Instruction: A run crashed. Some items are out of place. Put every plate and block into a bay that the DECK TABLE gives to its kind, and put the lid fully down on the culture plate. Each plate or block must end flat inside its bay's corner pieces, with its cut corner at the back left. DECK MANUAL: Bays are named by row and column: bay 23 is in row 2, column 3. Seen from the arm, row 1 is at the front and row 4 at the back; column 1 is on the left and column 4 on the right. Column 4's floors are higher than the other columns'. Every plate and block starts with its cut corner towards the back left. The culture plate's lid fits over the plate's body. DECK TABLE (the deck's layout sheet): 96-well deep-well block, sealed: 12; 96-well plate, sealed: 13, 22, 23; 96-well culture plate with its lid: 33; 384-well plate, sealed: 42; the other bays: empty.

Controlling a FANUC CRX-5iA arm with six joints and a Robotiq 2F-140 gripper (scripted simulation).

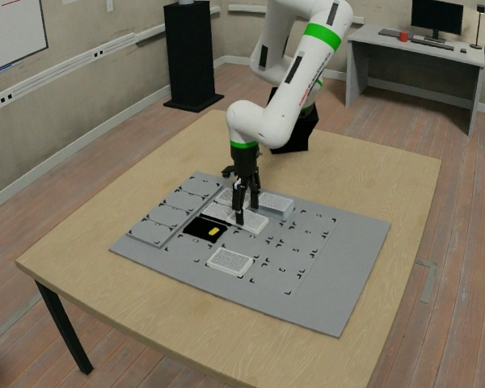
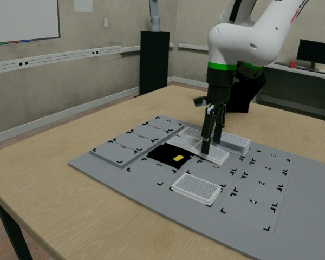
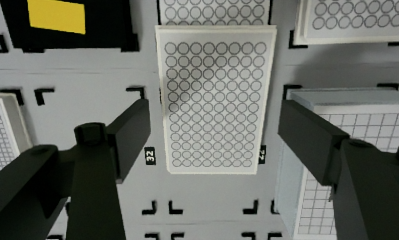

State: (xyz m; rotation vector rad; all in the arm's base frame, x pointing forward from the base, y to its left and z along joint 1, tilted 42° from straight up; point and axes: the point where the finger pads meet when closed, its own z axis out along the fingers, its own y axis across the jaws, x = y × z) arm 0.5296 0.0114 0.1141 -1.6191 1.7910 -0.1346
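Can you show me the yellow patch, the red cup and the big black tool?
yellow patch [image 1: 213,230] [image 2: 178,157] [image 3: 57,16]: all views, its middle
red cup [image 1: 403,35] [image 2: 292,64]: top and exterior, its side
tool [image 1: 247,215] [image 2: 210,143] [image 3: 214,116]: all views, between its fingertips
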